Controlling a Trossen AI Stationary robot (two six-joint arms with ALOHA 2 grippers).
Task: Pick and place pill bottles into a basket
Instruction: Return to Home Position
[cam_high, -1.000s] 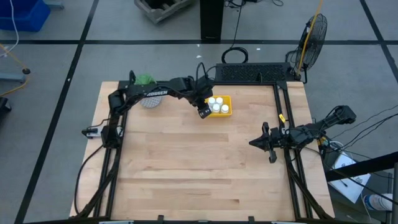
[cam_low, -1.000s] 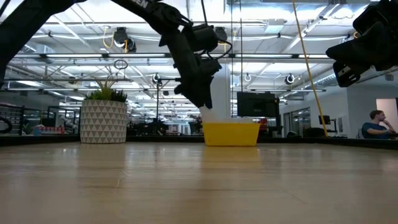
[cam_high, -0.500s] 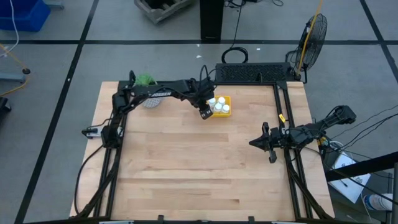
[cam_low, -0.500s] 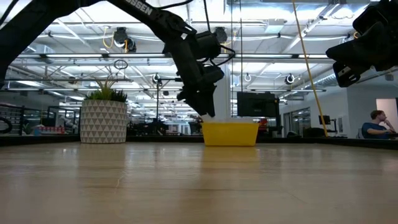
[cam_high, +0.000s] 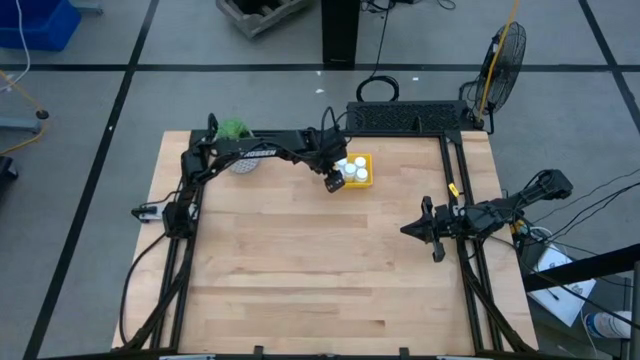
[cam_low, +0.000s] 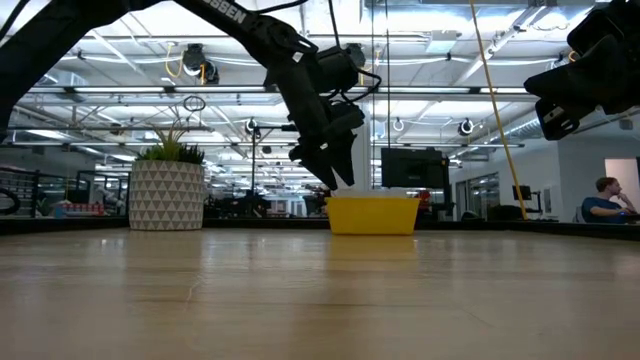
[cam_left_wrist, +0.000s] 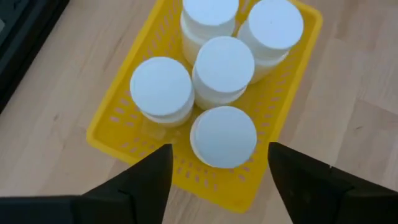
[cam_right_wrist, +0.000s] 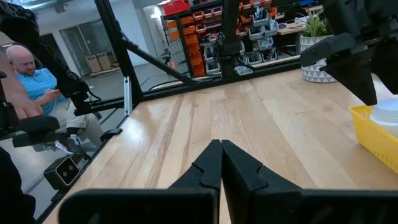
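At the far middle of the counter (cam_high: 300, 270), a little right of centre, sits the basket (cam_high: 368, 181). My left arm reaches across to it from the left edge. My right arm waits well apart at the right edge, about halfway down the counter, with its end effector (cam_right_wrist: 221, 163) pressed together and empty.

The white plant pot (cam_low: 167, 195) stands to the left of the basket at the far edge, under the line of my left arm. I judge it the only thing to mind when that arm folds back.

The basket's yellow wall (cam_left_wrist: 112, 134) lies directly below my left end effector (cam_high: 332, 183). From table height the tips hang just above the basket's left rim, pointing down and slightly right, and they touch nothing. As far as I can judge from my wrist, the basket's long axis runs away from me, roughly in line with the way I point and a little skewed.

My left end effector is spread wide and holds nothing. Its two fingers (cam_left_wrist: 146, 183) straddle the near end of the basket.

All five pill bottles (cam_left_wrist: 224, 65) stand upright inside the basket, caps up and packed against one another. One sits nearest me, squarely between my fingers. None is left on the counter, so the placing looks finished.

What remains is the retreat. The bottles lie below me and to the right, so my clear way out is straight up first, then back to the left and nearer, away from the caps
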